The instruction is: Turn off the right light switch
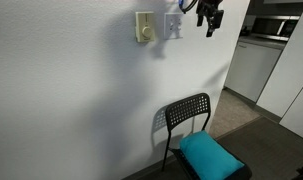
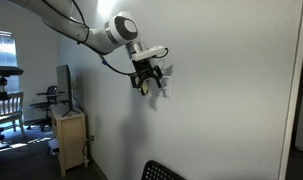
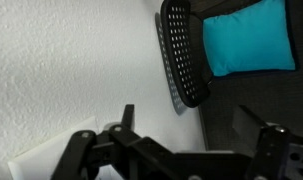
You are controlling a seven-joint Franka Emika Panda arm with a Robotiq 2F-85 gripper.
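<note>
The white squarish wall plate (image 1: 172,25) hangs on the white wall, just right of a cream-beige plate with a round knob (image 1: 143,27). Its two toggles are too small to tell apart or to read their position. My gripper (image 1: 211,19) hovers in the air just right of the white plate, close to the wall and not touching it. In an exterior view the gripper (image 2: 146,80) covers most of the plates. In the wrist view the two dark fingers (image 3: 196,125) stand wide apart with nothing between them. A corner of a white plate (image 3: 46,152) shows at lower left.
A black mesh-back chair (image 1: 187,113) with a teal cushion (image 1: 209,156) stands against the wall below the plates; both also show in the wrist view (image 3: 183,55). A kitchen counter and cabinets (image 1: 253,62) lie to the right. A wooden cabinet (image 2: 71,138) stands by the wall.
</note>
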